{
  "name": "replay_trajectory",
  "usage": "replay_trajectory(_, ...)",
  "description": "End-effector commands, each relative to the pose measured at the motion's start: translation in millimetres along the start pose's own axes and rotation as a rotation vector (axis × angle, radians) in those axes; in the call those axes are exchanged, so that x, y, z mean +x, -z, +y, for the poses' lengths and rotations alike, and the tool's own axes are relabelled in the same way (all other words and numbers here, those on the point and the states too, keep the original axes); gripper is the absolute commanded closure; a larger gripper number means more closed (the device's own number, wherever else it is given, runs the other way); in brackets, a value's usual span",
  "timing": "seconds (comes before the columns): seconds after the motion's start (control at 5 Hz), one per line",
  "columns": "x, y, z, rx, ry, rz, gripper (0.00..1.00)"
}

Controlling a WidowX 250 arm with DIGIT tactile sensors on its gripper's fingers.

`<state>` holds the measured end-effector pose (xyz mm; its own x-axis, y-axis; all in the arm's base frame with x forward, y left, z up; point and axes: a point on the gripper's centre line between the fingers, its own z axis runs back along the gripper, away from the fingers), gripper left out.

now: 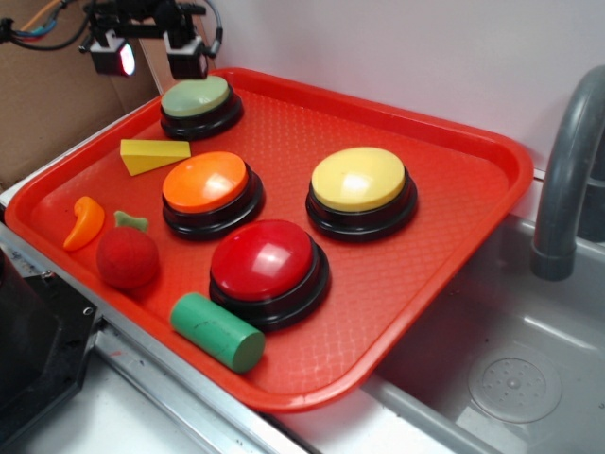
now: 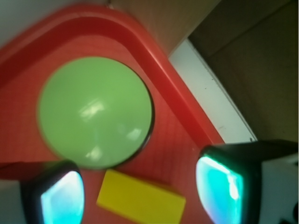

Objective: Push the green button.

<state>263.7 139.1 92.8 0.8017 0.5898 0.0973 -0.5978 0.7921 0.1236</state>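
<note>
Black gripper [image 1: 156, 57] poised above green button [image 1: 196, 96], fingers [image 2: 58, 196] spread wide, empty.

Green button [image 1: 196, 96] pale sage, black base – red tray [image 1: 454, 218], waffle-textured – yellow wedge [image 1: 153, 155].

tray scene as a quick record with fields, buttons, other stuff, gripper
tray: red tray beside a sink
buttons: green button at the far corner, orange button, yellow button, red button
other items: yellow wedge, green cylinder, red ball, orange piece
gripper: gripper above the tray's far corner, near the green button, fingers apart, holding nothing
button contact: none visible
</note>
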Motion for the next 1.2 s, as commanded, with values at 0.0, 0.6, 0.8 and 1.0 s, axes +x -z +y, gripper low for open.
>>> replay_trajectory(0.0, 5, -34, 7, -0.018, 0.007, -0.087, 0.00)
replay_trajectory(0.6, 4, -48, 8, -0.040, 0.017, -0.106, 0.00)
replay_trajectory(0.8, 3, -52, 9, -0.052, 0.020, -0.109, 0.00)
replay_trajectory(1.0, 1, -55, 7, -0.055, 0.023, -0.113, 0.00)
